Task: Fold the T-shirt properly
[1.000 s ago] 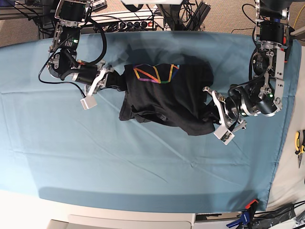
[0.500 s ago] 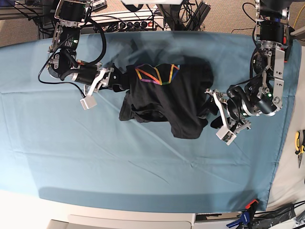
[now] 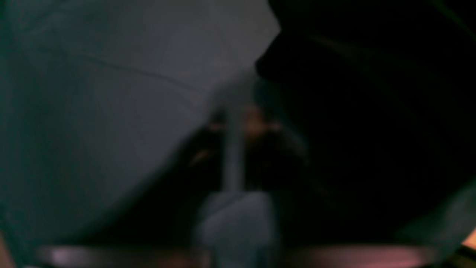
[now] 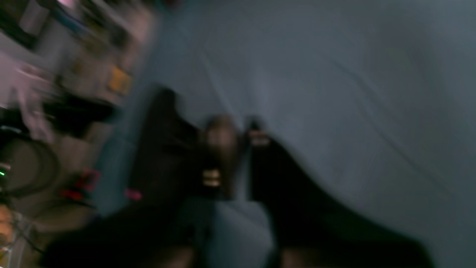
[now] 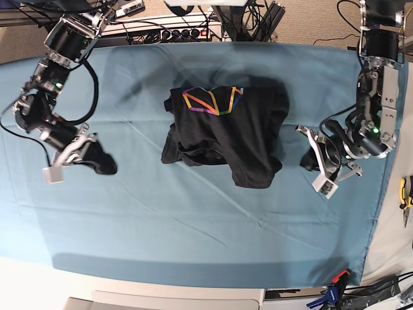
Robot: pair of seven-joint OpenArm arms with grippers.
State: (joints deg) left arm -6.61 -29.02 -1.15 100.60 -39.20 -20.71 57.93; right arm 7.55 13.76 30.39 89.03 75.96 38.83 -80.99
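The black T-shirt (image 5: 226, 139) lies bunched in the middle of the teal table cloth (image 5: 193, 219), its rainbow line graphic (image 5: 211, 100) facing up near the far edge. My right gripper (image 5: 102, 161) is well to the shirt's left in the base view, well above the cloth, shut and empty. On the other side, the left gripper (image 5: 310, 158) is just off the shirt's right edge, also shut, with no fabric in it. Both wrist views are blurred. They show dark fingers (image 4: 219, 149) over teal cloth and a black mass (image 3: 372, 111) to one side.
A power strip and cables (image 5: 187, 29) run along the table's far edge. Yellow-handled pliers (image 5: 404, 194) lie off the cloth at the right. A blue clamp (image 5: 335, 284) holds the cloth's near right corner.
Both grippers opened, let go of the shirt and shut again. The right arm swung far left, the left arm drew back to the right. The shirt lies in a more compact heap.
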